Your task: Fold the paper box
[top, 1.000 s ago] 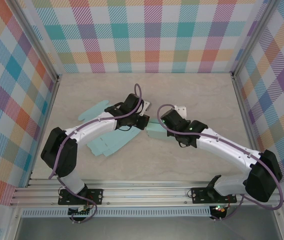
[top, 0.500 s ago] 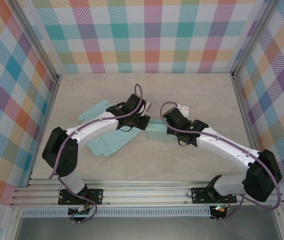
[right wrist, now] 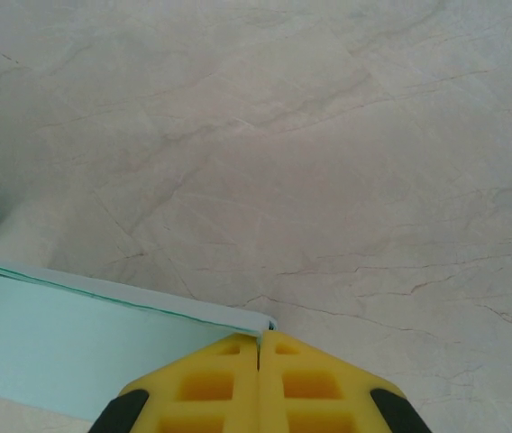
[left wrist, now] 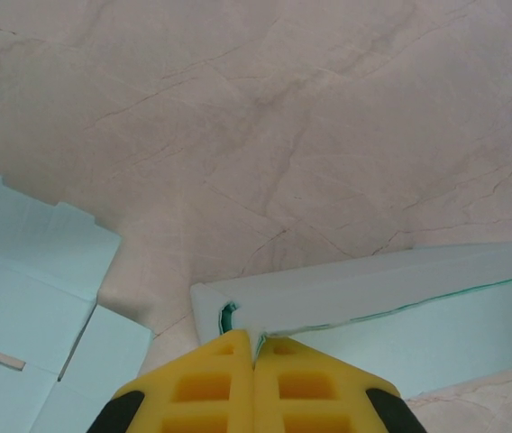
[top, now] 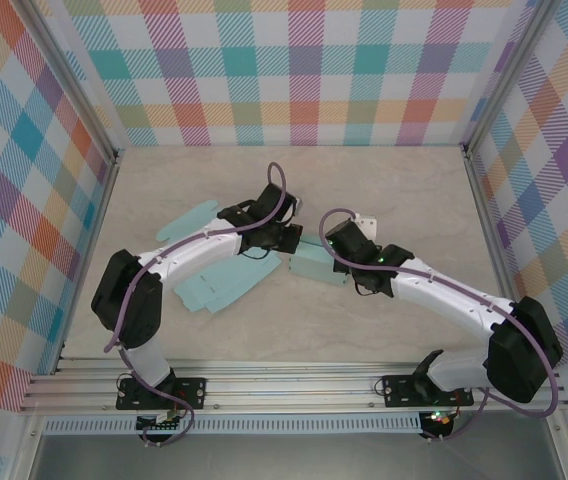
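Both pairs of fingers are pressed flat together: the left gripper (left wrist: 255, 350) pinches one edge of the paper box (left wrist: 391, 311), the right gripper (right wrist: 259, 350) its opposite corner, mid-table (top: 394, 190). Uneven pulling could tear it or let it slip free

I'm looking at my left arm (top: 189, 255) and right arm (top: 454, 295)\: white shells, black joints, purple cables (top: 282, 185) looping over them, yellow fingers (left wrist: 204, 390) with moulded rectangular pockets

Beige marbled table (top: 394, 190), pale teal paper box (top: 214, 288) (partly flat) on it
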You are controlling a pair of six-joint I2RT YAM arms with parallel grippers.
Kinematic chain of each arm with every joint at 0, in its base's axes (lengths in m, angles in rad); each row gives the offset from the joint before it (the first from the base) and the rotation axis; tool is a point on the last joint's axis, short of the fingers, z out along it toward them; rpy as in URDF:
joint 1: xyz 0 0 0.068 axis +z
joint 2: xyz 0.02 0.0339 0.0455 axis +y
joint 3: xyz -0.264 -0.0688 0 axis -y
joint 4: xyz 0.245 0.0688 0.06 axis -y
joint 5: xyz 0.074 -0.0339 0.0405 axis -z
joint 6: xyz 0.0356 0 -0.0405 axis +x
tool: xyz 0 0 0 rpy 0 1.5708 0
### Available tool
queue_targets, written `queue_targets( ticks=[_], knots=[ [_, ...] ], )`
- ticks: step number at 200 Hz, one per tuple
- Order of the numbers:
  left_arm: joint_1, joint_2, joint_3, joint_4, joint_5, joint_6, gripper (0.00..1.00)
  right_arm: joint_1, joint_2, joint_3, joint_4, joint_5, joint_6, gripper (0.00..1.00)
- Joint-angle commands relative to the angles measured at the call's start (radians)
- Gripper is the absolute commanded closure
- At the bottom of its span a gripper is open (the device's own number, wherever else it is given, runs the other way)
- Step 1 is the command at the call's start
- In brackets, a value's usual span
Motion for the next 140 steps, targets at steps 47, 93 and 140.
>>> queue_targets(
  ticks=[47, 93, 140],
  knots=[
    [-0.042, -0.006, -0.074, 0.064, -0.001, -0.003, 1.0, 0.011, 0.009, -0.031, 0.083, -0.077, 0.015, 1.0],
    [-0.043, -0.019, -0.148, 0.134, -0.029, -0.016, 1.0, 0.011, -0.004, -0.063, 0.104, -0.078, 0.022, 1.0],
    [-0.043, -0.071, -0.204, 0.192, -0.079, -0.021, 1.0, 0.013, -0.042, -0.089, 0.15, -0.083, -0.003, 1.0]
  ],
)
